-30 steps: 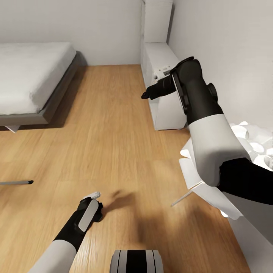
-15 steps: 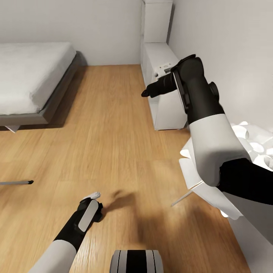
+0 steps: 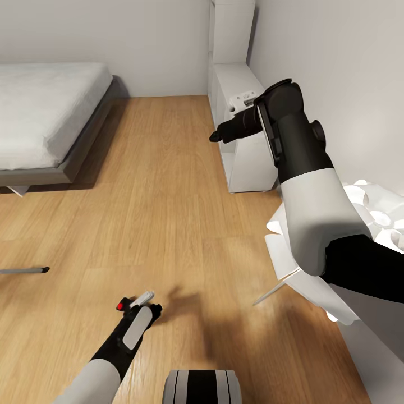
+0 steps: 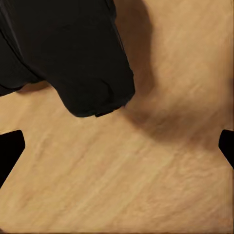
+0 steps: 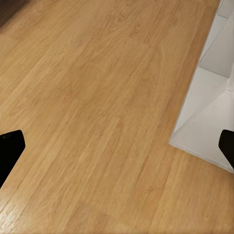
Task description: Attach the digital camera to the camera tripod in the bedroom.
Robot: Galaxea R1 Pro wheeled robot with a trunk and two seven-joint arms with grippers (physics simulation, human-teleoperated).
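Above the light wood floor (image 3: 168, 224), the left hand (image 4: 117, 146) has shifted right, off the small black digital camera (image 4: 73, 53), with jaws wide and empty; the right hand (image 5: 117, 146) hangs wide, empty.

White shelf unit (image 3: 238, 120) beside, perhaps, crumpled paper (image 3: 379, 210).

A light wood floor (image 3: 168, 185) runs to plain pale walls (image 3: 157, 39). A white bed (image 3: 39, 106) on a dark grey frame sits at the far left. A low white shelf unit (image 3: 241, 134) stands against the right wall, a taller white cabinet (image 3: 233, 31) behind it. Light is soft and even
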